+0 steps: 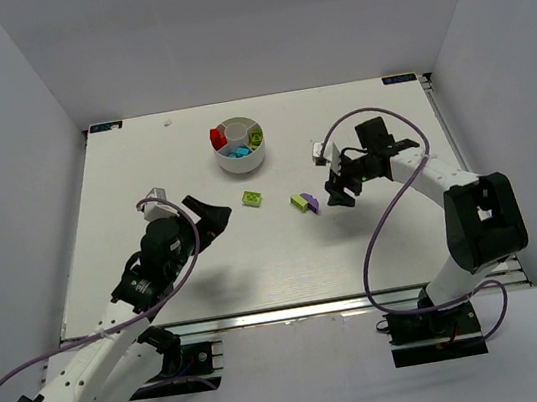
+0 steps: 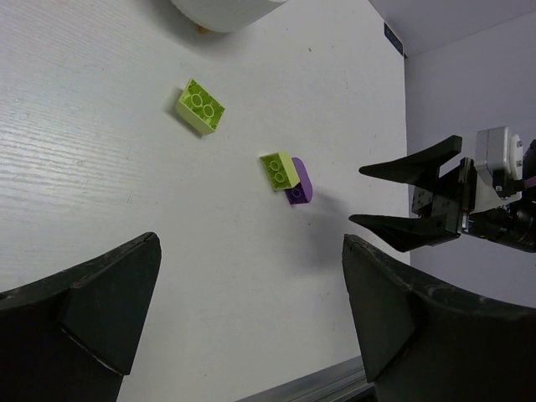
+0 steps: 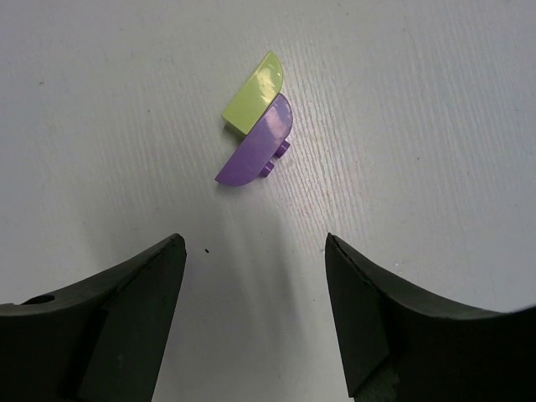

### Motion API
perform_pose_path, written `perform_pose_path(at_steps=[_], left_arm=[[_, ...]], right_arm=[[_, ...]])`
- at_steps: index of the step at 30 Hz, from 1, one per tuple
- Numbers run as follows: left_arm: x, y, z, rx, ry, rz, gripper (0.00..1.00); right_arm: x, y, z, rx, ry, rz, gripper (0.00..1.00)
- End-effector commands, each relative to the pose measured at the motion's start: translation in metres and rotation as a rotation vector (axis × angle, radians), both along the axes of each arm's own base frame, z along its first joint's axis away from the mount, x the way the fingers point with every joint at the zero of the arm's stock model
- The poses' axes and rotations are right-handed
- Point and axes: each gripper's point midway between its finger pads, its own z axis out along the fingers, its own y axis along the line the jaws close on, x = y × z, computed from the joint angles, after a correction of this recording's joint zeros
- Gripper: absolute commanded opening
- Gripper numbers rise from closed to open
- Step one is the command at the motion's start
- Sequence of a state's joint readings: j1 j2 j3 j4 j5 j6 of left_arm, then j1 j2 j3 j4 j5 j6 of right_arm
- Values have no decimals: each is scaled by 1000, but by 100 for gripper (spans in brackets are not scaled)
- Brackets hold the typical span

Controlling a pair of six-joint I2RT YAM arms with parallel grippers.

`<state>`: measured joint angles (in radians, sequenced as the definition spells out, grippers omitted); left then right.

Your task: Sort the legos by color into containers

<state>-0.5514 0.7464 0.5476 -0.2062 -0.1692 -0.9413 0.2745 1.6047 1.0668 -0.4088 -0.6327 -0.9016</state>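
A round white dish (image 1: 241, 160) with wedge compartments stands at the back centre; red (image 1: 218, 137), cyan (image 1: 237, 151) and lime (image 1: 255, 139) legos lie in separate wedges. On the table lie a lime green brick (image 1: 252, 199) (image 2: 201, 106) and a lime piece (image 1: 299, 199) (image 3: 253, 94) pressed against a purple piece (image 1: 311, 205) (image 3: 257, 151). My right gripper (image 1: 339, 190) (image 3: 255, 247) is open just right of that pair, nothing between its fingers. My left gripper (image 1: 212, 215) (image 2: 251, 251) is open and empty, left of the lime brick.
White walls enclose the table on three sides. A metal rail (image 1: 295, 310) runs along the near edge by the arm bases. The right arm's purple cable (image 1: 383, 224) loops above the table's right part.
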Motion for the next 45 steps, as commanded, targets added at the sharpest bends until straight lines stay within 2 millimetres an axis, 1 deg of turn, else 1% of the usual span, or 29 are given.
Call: perform_pose_path(at_steps=[1,2,3,5,6,7,8,10,16,18,23,24,30,37,39,45], left_arm=[[1,3,1,-3,-5,18,98],[2,3,2,-2,-6,18,98],[2,3,2,-2,-7,16,98],[3,2,2,0,-4,16,98],[4,2,2,0,-4,16,98],[4,1,2,0,-4,16,98],[4,2,3,1,-4,17,98],[4,2,2,1,-2,19,98],[5,1,-1,-6,5,23,98],[6,1,-1,-6,5,23,98],[10,-3,-2,5,12,14,98],[11,-4,0,2,10,10,98],[15,-9,-1,1,16,1,98],[19,-17,-7,-13,30,-18,98],[20,-19,-5,-20,25,-25,98],[26,-32,-11,-27,36,-66,98]], right_arm=[[7,0,-8,-15,3,-20,72],[10,2,-8,-17,7,-26,72],[9,5,-15,-35,27,-35,73],[10,10,-17,-40,40,-45,74],[7,15,-20,-42,65,-54,74],[9,15,-27,-66,79,-74,75],[9,16,-30,-74,89,-81,74],[9,21,-32,-71,101,-99,75],[9,28,-44,-83,125,-140,76],[11,32,-44,-77,119,-153,77],[19,36,-55,-101,114,-188,76],[21,36,-59,-111,119,-194,75],[29,40,-62,-113,93,-200,71],[36,43,-65,-108,66,-185,61],[37,45,-64,-103,63,-178,59],[40,48,-65,-95,50,-153,50]])
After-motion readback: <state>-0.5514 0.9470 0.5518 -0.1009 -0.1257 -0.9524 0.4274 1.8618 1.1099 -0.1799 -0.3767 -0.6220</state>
